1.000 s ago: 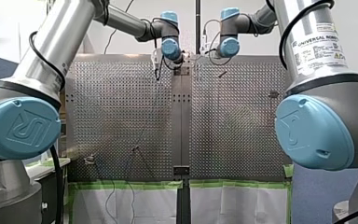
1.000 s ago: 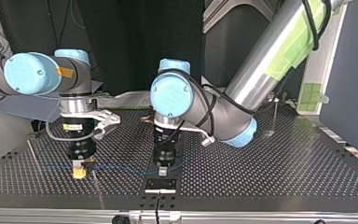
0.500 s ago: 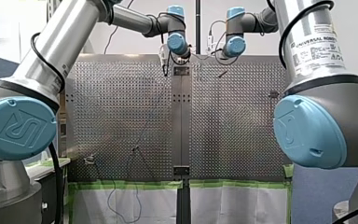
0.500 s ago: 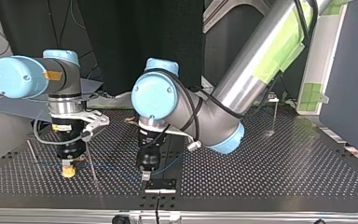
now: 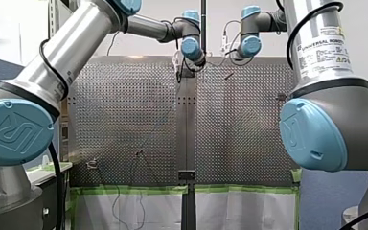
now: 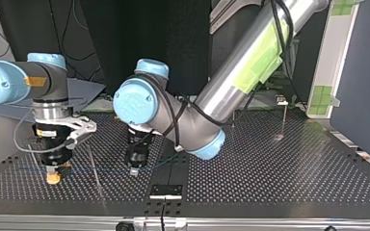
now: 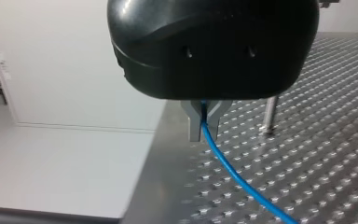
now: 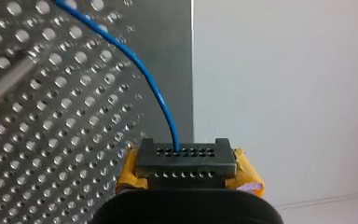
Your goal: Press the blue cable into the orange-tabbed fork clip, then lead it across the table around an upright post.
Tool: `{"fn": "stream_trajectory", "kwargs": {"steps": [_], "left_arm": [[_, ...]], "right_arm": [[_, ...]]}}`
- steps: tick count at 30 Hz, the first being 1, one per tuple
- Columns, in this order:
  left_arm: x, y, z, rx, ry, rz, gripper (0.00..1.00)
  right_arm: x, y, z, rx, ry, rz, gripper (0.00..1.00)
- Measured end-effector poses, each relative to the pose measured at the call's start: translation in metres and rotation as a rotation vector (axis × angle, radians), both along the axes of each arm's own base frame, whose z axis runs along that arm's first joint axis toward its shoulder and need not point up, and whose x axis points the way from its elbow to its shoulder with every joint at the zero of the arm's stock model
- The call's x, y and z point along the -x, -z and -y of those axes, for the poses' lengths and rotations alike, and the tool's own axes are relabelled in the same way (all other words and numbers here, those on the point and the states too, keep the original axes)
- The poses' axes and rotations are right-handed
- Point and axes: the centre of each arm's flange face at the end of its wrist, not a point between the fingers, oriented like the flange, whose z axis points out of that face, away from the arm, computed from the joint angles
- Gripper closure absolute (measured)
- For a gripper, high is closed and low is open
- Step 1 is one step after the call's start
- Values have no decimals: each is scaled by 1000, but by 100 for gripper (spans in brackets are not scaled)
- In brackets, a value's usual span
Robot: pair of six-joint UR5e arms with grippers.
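Left hand shifted, gripping cable, post beside

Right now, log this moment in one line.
left gripper: shut on blue cable | right gripper: shut on blue cable | blue cable: strung between them

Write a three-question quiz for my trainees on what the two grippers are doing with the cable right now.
1. True or false: the left gripper is shut on the cable.
2. The right gripper has pads that are: A yellow; B green; C red.
3. How many grippers hold the cable?
Key: 1 true; 2 A; 3 two.
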Motion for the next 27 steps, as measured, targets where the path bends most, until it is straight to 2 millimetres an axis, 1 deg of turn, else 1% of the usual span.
{"fn": "stream_trajectory", "kwargs": {"steps": [12,14,17,21,24,27], "left_arm": [[-20,33,27,-22,45,-48,100],[-23,33,30,-13,50,-45,100],[-26,26,32,1,57,-31,100],[-30,22,36,13,67,-16,100],[-35,23,39,20,70,-11,100],[-38,30,43,21,80,-17,100]], "right_arm": [[28,2,16,-8,40,-3,100],[33,5,18,-13,49,-4,100],[40,10,22,-22,60,-7,100],[45,12,24,-25,67,-8,100],[47,14,25,-27,67,-10,100],[49,15,26,-29,69,-11,100]]}}
